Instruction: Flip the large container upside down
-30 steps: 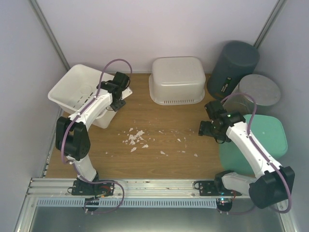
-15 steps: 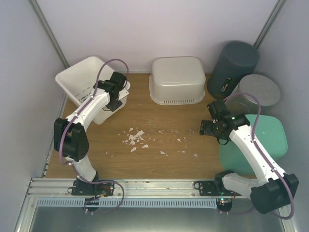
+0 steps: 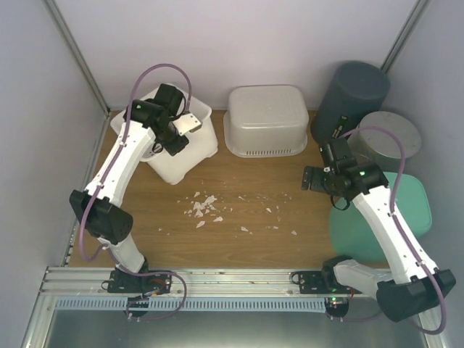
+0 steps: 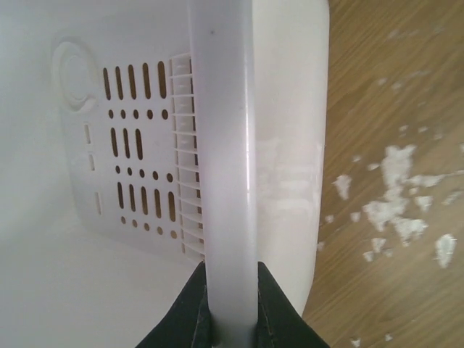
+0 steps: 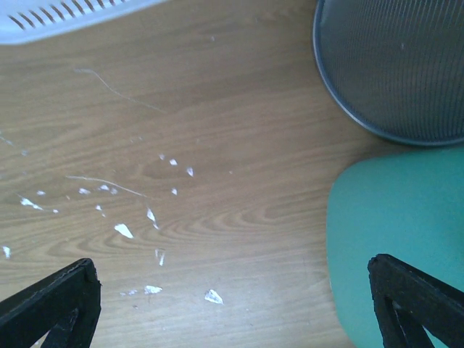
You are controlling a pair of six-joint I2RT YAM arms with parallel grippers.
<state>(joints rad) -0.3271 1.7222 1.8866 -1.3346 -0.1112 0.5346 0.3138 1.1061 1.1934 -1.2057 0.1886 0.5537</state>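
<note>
Your left gripper (image 4: 230, 297) clamps the rim of the large white perforated plastic basket (image 3: 199, 150), which is lifted and tilted above the wooden table's (image 3: 254, 181) far-left part; your right gripper (image 5: 232, 304) hovers wide open.

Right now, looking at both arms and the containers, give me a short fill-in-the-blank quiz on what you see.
1. The left fingers grip the white basket by its ____.
2. The right fingers are spread open and hold ____.
3. The white basin at the back of the table stands ____ down.

Missing words: rim; nothing; upside.
</note>
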